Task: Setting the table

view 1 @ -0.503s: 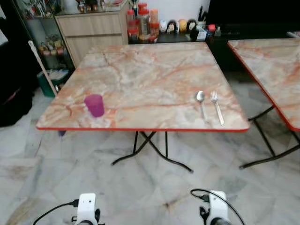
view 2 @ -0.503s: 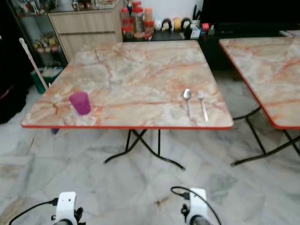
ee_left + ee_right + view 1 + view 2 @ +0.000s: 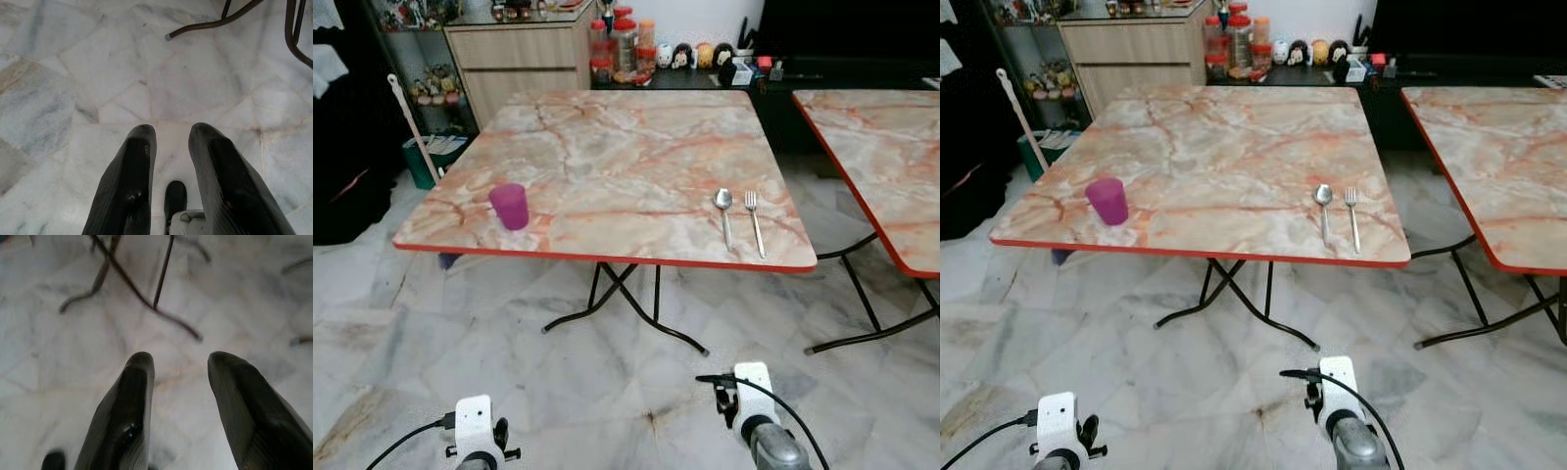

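Three items already laid on surface (image 3: 607, 157): purple cup (image 3: 510, 206) near robot's-left front corner, spoon (image 3: 723, 210) and fork (image 3: 755, 219) side by side, parallel, near right front edge, well apart from cup. No plate visible; judged partly set, more pieces likely left to bring.

Left gripper (image 3: 171, 142) and right gripper (image 3: 178, 372) both hang low over floor, fingers spread moderately, holding nothing.

Surface: glossy marble-pattern top, orange-veined, red rim, thin black folding legs. Cup: translucent plastic, tapered. Cutlery: shiny metal. Floor: pale marble tile.
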{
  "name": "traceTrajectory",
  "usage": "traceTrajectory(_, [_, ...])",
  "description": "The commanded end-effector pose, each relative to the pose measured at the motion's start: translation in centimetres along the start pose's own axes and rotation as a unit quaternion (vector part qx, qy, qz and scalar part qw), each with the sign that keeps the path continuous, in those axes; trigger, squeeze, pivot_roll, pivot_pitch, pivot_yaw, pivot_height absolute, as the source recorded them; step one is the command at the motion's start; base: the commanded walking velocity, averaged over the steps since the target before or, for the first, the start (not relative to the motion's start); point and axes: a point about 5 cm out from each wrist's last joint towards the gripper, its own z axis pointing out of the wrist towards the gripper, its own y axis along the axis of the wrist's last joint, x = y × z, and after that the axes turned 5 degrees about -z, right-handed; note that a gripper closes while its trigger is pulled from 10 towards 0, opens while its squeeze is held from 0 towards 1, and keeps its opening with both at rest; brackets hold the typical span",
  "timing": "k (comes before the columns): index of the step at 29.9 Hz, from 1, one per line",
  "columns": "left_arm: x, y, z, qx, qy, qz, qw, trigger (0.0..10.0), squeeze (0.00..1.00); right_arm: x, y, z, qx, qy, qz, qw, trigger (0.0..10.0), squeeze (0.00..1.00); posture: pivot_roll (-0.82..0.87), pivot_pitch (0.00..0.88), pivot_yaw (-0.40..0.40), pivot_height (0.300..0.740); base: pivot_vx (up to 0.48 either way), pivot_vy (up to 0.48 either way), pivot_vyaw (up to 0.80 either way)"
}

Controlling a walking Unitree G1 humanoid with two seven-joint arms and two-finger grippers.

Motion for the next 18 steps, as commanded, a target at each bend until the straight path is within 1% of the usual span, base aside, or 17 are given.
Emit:
traceTrajectory(1, [0.1, -0.5, -0.2, 0.011, -0.001, 0.001, 1.000, 10.0, 0.00, 0.0, 3.7, 0.9, -0.078, 0.001, -0.014, 0.997, 10.0, 0.00, 0.02, 0.000, 0.008, 0.732, 0.000, 0.000, 0.00])
traceTrajectory(2, [0.1, -0.5, -0.2, 0.011, -0.001, 0.001, 1.000, 10.0, 0.00, 0.0, 3.7, 0.9, -0.078, 0.001, -0.014, 0.997, 10.0, 0.00, 0.02, 0.000, 0.008, 0.732, 0.000, 0.000, 0.00])
traceTrajectory(3, [0.0, -0.8, -0.3, 0.020, -0.004, 0.002, 1.000, 10.0, 0.00, 0.4, 5.6, 1.2, -0.115, 0.011, -0.018, 0.993, 10.0, 0.00, 0.02, 0.000, 0.011, 0.732, 0.000, 0.000, 0.00])
traceTrajectory(4, [-0.1, -1.0, -0.3, 0.023, -0.005, 0.003, 1.000, 10.0, 0.00, 0.7, 6.4, 1.3, -0.129, 0.016, -0.021, 0.991, 10.0, 0.00, 0.02, 0.000, 0.011, 0.732, 0.000, 0.000, 0.00])
traceTrajectory(5, [-0.1, -1.0, -0.3, 0.023, -0.005, 0.003, 1.000, 10.0, 0.00, 0.7, 6.4, 1.3, -0.129, 0.016, -0.021, 0.991, 10.0, 0.00, 0.02, 0.000, 0.011, 0.732, 0.000, 0.000, 0.00])
traceTrajectory(6, [0.0, -1.3, -0.4, 0.030, -0.006, 0.005, 1.000, 10.0, 0.00, 1.4, 8.2, 1.5, -0.168, 0.029, -0.025, 0.985, 10.0, 0.00, 0.01, 0.000, 0.011, 0.732, 0.000, 0.000, 0.00])
traceTrajectory(7, [0.0, -1.4, -0.5, 0.031, -0.006, 0.006, 0.999, 10.0, 0.00, 1.5, 8.6, 1.5, -0.176, 0.032, -0.026, 0.984, 10.0, 0.00, 0.01, 0.000, 0.011, 0.732, 0.000, 0.000, 0.00])
traceTrajectory(9, [0.0, -1.5, -0.5, 0.032, -0.005, 0.005, 0.999, 10.0, 0.00, 2.0, 10.1, 1.4, -0.207, 0.038, -0.027, 0.977, 10.0, 0.00, 0.01, 0.000, 0.009, 0.732, 0.000, 0.000, 0.00])
traceTrajectory(10, [0.0, -1.5, -0.5, 0.032, -0.005, 0.005, 0.999, 10.0, 0.00, 2.0, 10.1, 1.4, -0.207, 0.038, -0.027, 0.977, 10.0, 0.00, 0.01, 0.000, 0.009, 0.732, 0.000, 0.000, 0.00])
traceTrajectory(11, [0.1, -1.4, -0.5, 0.032, -0.004, 0.005, 0.999, 10.0, 0.00, 2.2, 10.7, 1.4, -0.221, 0.038, -0.026, 0.974, 10.0, 0.00, 0.01, 0.000, 0.007, 0.732, 0.000, 0.000, 0.00])
traceTrajectory(12, [0.2, -1.4, -0.5, 0.030, -0.004, 0.003, 1.000, 10.0, 0.00, 2.8, 12.2, 1.1, -0.255, 0.045, -0.029, 0.965, 10.0, 0.00, 0.01, 0.000, 0.008, 0.732, 0.000, 0.000, 0.00])
traceTrajectory(16, [0.2, -1.4, -0.5, 0.029, -0.003, 0.003, 1.000, 10.0, 0.00, 3.0, 12.6, 0.9, -0.267, 0.048, -0.030, 0.962, 10.0, 0.00, 0.01, 0.000, 0.008, 0.732, 0.000, 0.000, 0.00])
traceTrajectory(17, [0.2, -1.5, -0.5, 0.034, -0.004, 0.005, 0.999, 10.0, 0.00, 3.5, 13.9, 0.8, -0.287, 0.049, -0.026, 0.956, 10.0, 0.00, -0.01, 0.000, 0.024, 0.732, 0.000, 0.000, 0.00])
traceTrajectory(18, [0.2, -1.6, -0.5, 0.039, -0.005, 0.009, 0.999, 10.0, 0.00, 4.2, 15.9, 0.8, -0.310, 0.050, -0.016, 0.949, 10.0, 0.00, -0.02, 0.000, 0.031, 0.732, 0.000, 0.000, 0.00])
